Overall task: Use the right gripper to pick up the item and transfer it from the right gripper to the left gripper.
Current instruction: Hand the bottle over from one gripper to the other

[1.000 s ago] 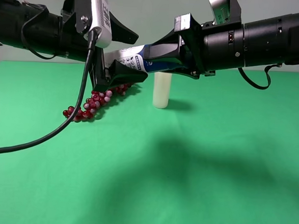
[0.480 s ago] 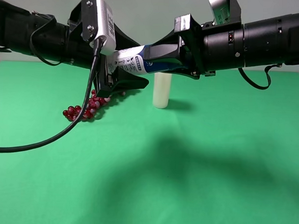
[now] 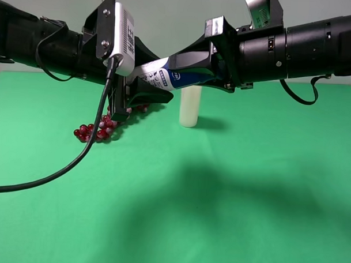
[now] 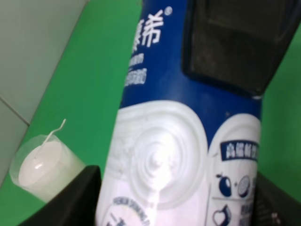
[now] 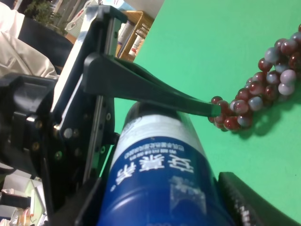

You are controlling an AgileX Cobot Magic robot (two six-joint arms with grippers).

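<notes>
Black tubular arms (image 3: pixel 317 47); left pincer (image 3: pixel 161 76) black, pronged; white barcoded box (image 3: pixel 124 37), long cable (image 3: pixel 95 126).

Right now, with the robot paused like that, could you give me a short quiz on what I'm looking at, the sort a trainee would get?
1. True or false: the bottle is lying on the green table.
2. What stands upright on the table just behind the bottle? A) a candle B) a mug C) a spoon
3. In a word or two: what colour are most of the beads heaped on the table?

Key
1. False: it is held up in the air, clear of the table.
2. A
3. Dark red, with a few paler ones mixed in.
</notes>
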